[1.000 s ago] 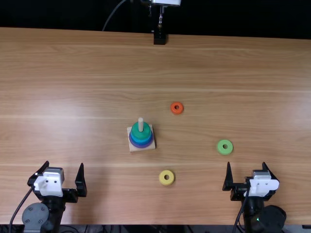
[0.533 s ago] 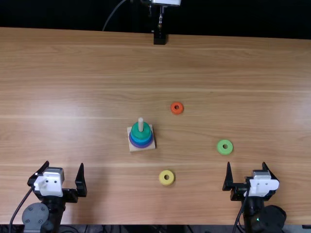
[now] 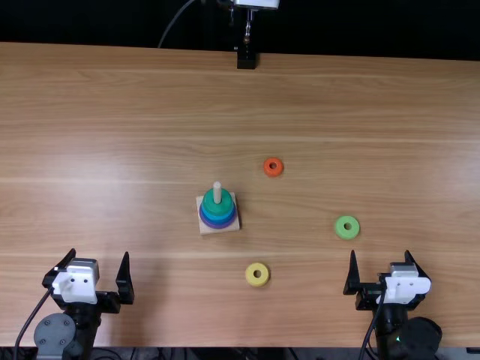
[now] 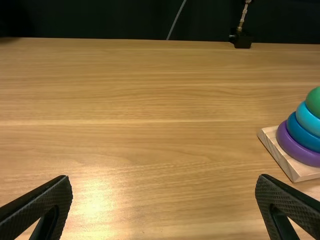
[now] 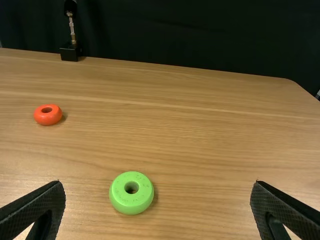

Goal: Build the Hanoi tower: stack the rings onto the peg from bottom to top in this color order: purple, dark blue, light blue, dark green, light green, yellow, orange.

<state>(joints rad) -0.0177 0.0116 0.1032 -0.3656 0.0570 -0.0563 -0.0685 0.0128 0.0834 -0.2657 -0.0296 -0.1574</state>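
Observation:
Near the table's front left, my left gripper (image 3: pixel 100 274) stands open; its fingers are wide apart around nothing in its own view (image 4: pixel 164 200). My right gripper (image 3: pixel 382 273) is at the front right, likewise open and holding nothing (image 5: pixel 157 202). Left of centre, the peg (image 3: pixel 217 193) rises from a square wooden base (image 3: pixel 211 229), bearing purple (image 4: pixel 300 151), dark blue (image 4: pixel 303 134), light blue (image 4: pixel 307 120) and dark green (image 4: pixel 315 102) rings. Loose on the table lie the light green ring (image 5: pixel 131 193), the orange ring (image 5: pixel 48 115) and the yellow ring (image 3: pixel 257 274).
A black clamp-like mount (image 3: pixel 246 58) with a metal rod stands at the table's (image 3: pixel 120 97) far edge. The yellow ring lies between the two arms, nearer the front edge than the tower.

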